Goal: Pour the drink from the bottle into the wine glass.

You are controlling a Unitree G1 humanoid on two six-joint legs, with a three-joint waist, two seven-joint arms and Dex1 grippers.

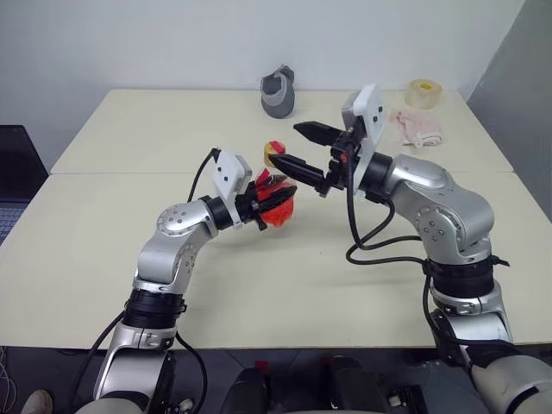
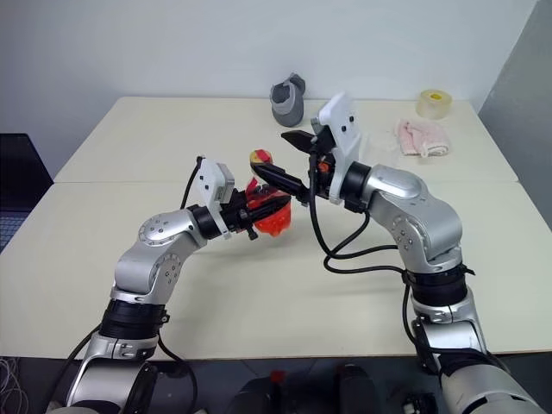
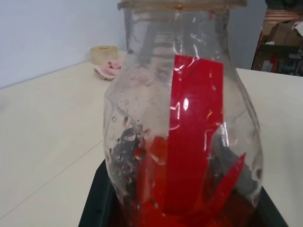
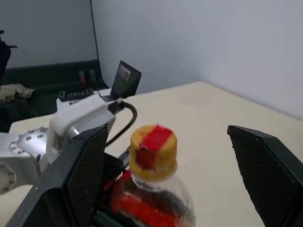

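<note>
Above the cream surface, the left hand grips the bottle upright, while the right hand, level, spreads its fingers around the yellow cap.

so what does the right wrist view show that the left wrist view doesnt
Right wrist view: the bottle's yellow-orange cap from above, between the open right gripper's two fingers, which do not touch it; behind it the left arm and an open laptop.

Left wrist view: the bottle's clear belly close up with the red label and the drink pooled low, plus a tape roll and a pink cloth on the table beyond.

Both: the bottle, held by the shut left gripper, and the cream table.
</note>
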